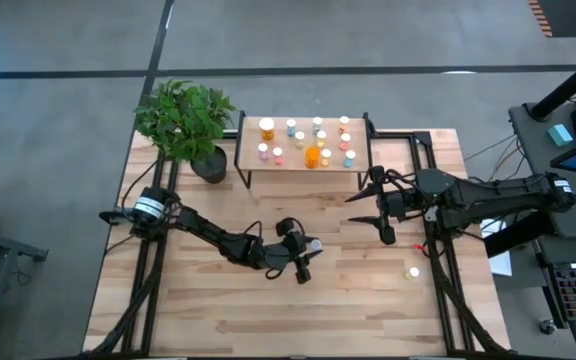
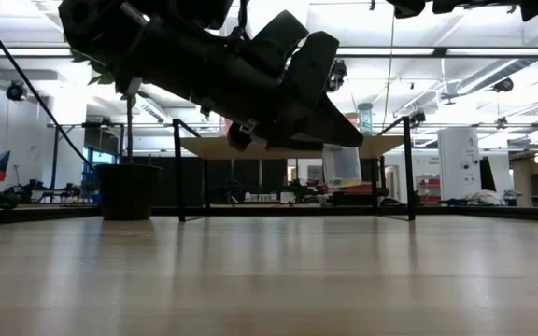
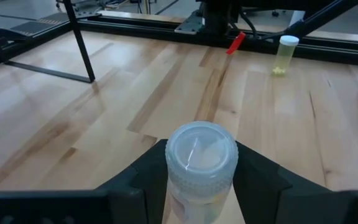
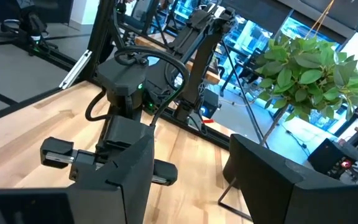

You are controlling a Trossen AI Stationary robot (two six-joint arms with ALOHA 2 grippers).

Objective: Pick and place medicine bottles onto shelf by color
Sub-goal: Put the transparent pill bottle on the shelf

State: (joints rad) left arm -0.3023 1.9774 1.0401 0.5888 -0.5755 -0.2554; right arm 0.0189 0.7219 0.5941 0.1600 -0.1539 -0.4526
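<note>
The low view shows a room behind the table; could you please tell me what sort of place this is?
Probably a robotics lab or workshop: ceiling strip lights, equipment along the back wall, and a black-framed wooden table on a concrete floor.

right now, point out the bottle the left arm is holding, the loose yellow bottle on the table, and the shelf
held bottle [image 3: 201, 151], left wrist view, on its pale cap
yellow bottle [image 3: 286, 56], left wrist view, on its tinted body
shelf [image 1: 356, 164], high view, on a bare part of its wooden top
</note>
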